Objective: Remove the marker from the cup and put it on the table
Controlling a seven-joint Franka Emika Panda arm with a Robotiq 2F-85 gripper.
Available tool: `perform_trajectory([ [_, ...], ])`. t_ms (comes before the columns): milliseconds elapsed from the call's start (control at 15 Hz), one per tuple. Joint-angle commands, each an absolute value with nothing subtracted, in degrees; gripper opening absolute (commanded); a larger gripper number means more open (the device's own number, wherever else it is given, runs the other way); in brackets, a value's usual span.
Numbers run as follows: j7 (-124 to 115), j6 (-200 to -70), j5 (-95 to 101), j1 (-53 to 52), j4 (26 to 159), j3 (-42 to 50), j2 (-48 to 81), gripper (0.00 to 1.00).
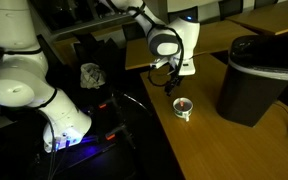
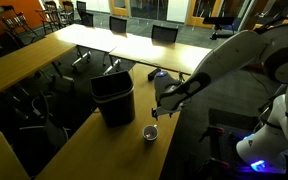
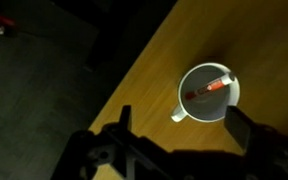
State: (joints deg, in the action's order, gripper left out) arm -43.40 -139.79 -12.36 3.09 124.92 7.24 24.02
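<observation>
The small pale cup (image 3: 207, 92) stands on the brown wooden table (image 3: 154, 90) near its edge, and the red-orange marker (image 3: 210, 88) lies slanted inside it. The cup also shows in both exterior views (image 1: 183, 108) (image 2: 150, 133), with a red speck of marker visible in one (image 1: 182, 103). My gripper (image 3: 179, 130) hovers above the cup with its two dark fingers spread wide and nothing between them. In the exterior views the gripper (image 1: 167, 80) (image 2: 164, 103) hangs above and apart from the cup.
A large black bin (image 1: 254, 80) (image 2: 114, 97) stands on the table close to the cup. The table edge runs diagonally in the wrist view, with dark floor (image 3: 44, 80) beyond it. Chairs and more tables stand in the background (image 2: 94, 40).
</observation>
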Motion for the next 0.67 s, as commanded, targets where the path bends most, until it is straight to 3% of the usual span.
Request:
perform_trajectory([
  [0, -43.69, -139.7, -24.0, 4.98, 119.66, 5.56, 30.43, 1.0],
  [600, -47.89, -146.28, -41.41, 6.45, 104.41, 4.43, 49.94, 1.0],
])
